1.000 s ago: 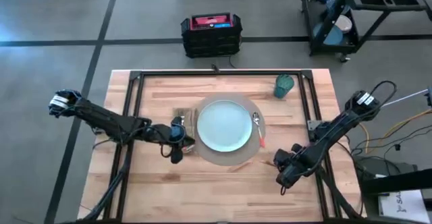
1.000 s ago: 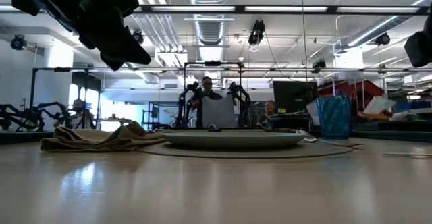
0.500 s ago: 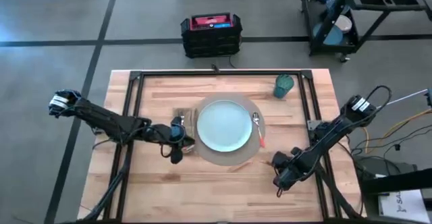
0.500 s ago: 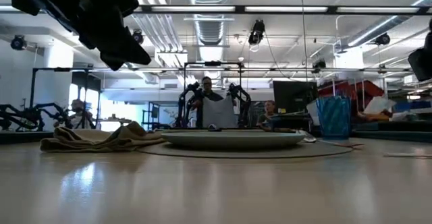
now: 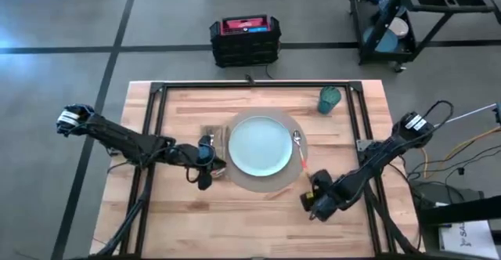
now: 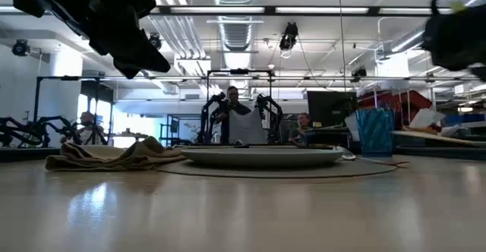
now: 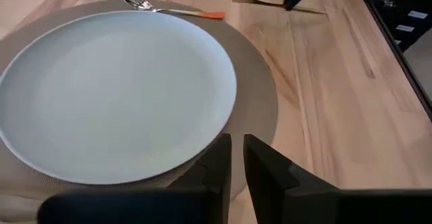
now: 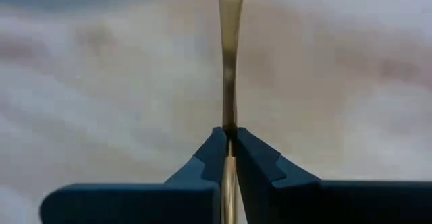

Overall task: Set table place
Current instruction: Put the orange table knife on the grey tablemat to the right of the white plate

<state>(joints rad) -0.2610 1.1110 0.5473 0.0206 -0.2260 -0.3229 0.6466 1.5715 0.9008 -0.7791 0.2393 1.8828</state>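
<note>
Overhead strip lights run the length of the workshop, and below them the table (image 5: 258, 213) carries most of a setting: a pale blue plate (image 5: 260, 145) centred on a round mat (image 5: 270, 182), a crumpled napkin (image 5: 210, 137) to one side, a teal cup (image 5: 329, 99) near the far edge, and an orange-handled utensil (image 5: 300, 152) lying on the mat just beside the plate. The right gripper (image 5: 311, 204) hangs near the mat's edge, fingers pinched on a thin, edge-on piece (image 8: 229, 48) that I take for the knife. Held so narrowly, it could twist or slip loose, or land across the utensil. The left gripper (image 7: 236, 158) waits by the napkin, fingers nearly together and empty.
</note>
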